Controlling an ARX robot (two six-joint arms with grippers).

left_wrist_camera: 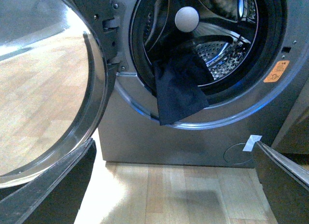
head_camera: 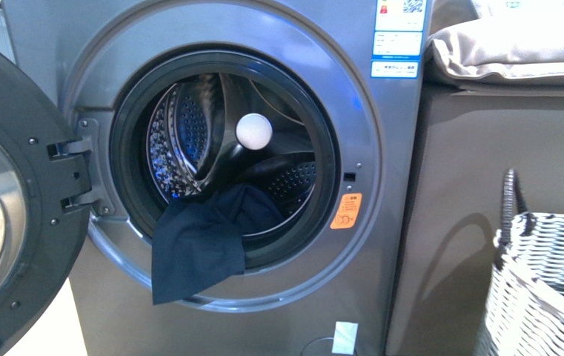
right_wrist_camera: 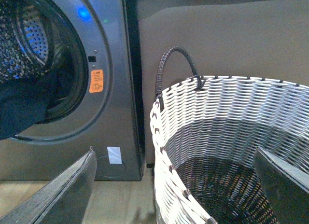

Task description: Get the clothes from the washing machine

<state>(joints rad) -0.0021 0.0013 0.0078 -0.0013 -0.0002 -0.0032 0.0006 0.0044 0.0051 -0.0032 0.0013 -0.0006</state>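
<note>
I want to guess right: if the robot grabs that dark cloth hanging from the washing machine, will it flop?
Probably floppy: the cloth droops in soft folds over the rim of the washing machine. It looks thin, so likely light. Part lies inside the drum, so it may drag a little before sliding free.

The pale wooden floor carries the grey washing machine, with a woven basket standing near it.

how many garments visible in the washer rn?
1. A dark navy garment hangs over the lower-left lip of the washing machine opening, partly inside the drum. More may be hidden deeper inside.
</note>
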